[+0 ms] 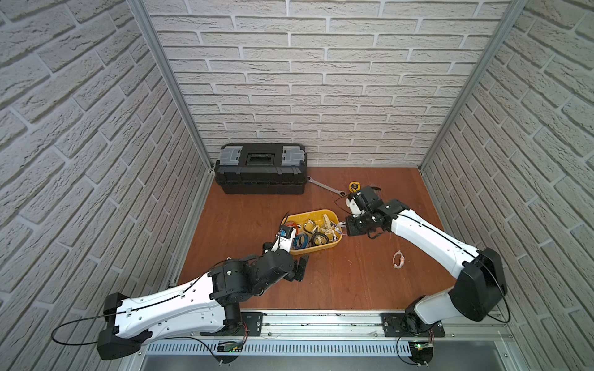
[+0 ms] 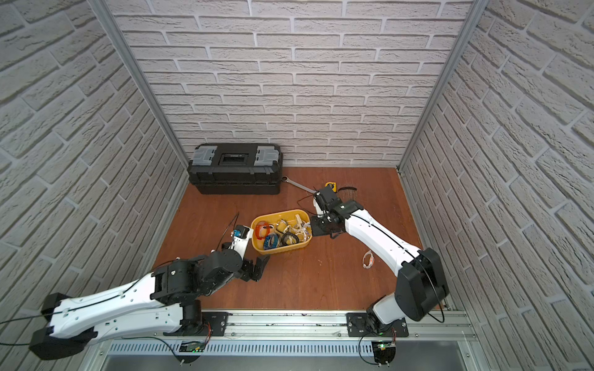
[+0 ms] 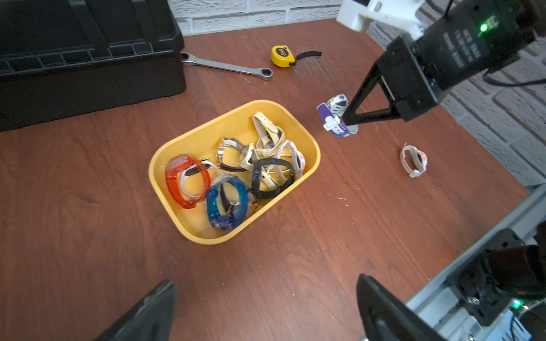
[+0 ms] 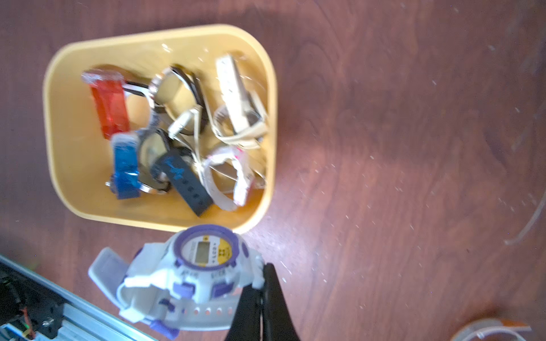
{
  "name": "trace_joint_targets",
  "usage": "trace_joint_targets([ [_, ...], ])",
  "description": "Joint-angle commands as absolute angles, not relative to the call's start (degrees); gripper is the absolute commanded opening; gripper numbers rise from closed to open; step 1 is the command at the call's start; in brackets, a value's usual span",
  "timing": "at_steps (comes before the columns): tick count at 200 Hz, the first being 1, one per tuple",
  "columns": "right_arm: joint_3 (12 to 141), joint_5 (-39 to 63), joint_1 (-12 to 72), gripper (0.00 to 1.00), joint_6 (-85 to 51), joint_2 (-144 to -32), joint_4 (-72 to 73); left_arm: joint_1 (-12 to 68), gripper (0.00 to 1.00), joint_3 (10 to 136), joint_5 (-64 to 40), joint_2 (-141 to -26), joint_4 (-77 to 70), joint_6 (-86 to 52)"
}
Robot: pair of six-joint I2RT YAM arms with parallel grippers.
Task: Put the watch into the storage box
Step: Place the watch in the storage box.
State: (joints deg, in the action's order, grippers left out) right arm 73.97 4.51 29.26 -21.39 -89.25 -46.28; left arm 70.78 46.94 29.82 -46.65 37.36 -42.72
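Note:
A white and purple digital watch [image 4: 204, 265] is pinched by its strap in my right gripper [image 4: 263, 277], which is shut on it. It hangs just outside the right end of the yellow storage box [image 4: 59, 147], close to the rim. The left wrist view shows the same watch [image 3: 335, 118] at the right gripper's tips [image 3: 345, 121]. The storage box [image 1: 316, 212] [image 2: 279, 212] holds several watches. My left gripper [image 1: 302, 266] [image 3: 266, 295] stands open and empty over bare table, at the box's front left corner.
Another white watch with orange marks [image 1: 398, 258] [image 3: 413, 159] lies on the table to the front right of the box. A black toolbox [image 1: 260, 170] stands at the back wall, with a wrench [image 3: 224, 66] and a yellow tape measure [image 3: 282, 55] to its right.

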Motion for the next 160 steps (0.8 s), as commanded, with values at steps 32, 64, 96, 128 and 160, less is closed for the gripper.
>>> trace_joint_targets([
  [32,90.7,7.8,33.8,0.02,-17.8,-106.8,-48.2,70.0,0.98,45.8,31.6,-45.9,40.2,-44.9],
  [64,98.0,7.3,34.9,0.02,-17.4,-115.7,-49.1,70.0,0.98,45.9,31.5,-46.3,40.6,-45.2],
  [96,99.8,6.9,35.5,0.02,-17.3,-119.4,-49.2,69.9,0.98,45.7,31.6,-46.1,40.7,-45.4],
  [128,99.0,6.4,35.9,0.15,-16.9,-119.4,-49.1,70.0,0.98,45.4,31.6,-46.1,40.7,-45.5],
  [160,96.5,5.6,36.0,0.36,-17.1,-115.3,-47.5,69.9,0.98,45.4,31.6,-46.3,40.5,-45.4],
])
